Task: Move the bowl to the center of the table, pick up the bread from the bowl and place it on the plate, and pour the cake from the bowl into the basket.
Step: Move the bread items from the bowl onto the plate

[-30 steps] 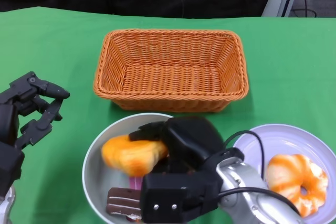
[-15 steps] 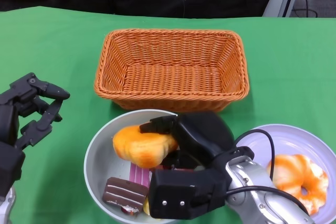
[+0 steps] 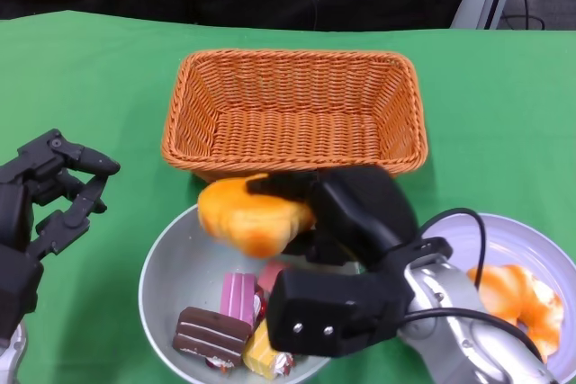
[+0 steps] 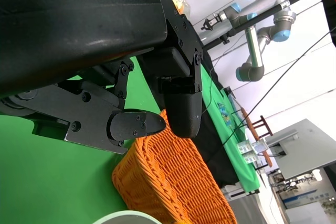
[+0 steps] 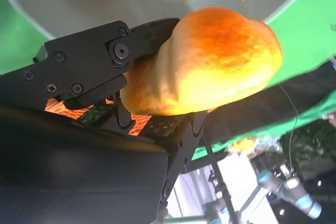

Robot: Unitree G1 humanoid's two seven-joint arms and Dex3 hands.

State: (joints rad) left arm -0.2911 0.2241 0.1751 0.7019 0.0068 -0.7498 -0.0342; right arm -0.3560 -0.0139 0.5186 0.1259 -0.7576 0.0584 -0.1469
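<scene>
Bread (image 3: 245,216): gripped by right hand (image 3: 346,222), long axis horiz., above bowl (image 3: 166,281) rim.
Bowl: holds cakes (image 3: 216,330).
Left hand (image 3: 40,200): fingers closed, holding nothing.

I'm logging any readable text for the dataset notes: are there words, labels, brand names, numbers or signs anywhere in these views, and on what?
None can be read in any view.
The cakes in the bowl: no print shows on them.
The right hand holding the bread, the left hand, the basket and the plate: no markings show.
</scene>
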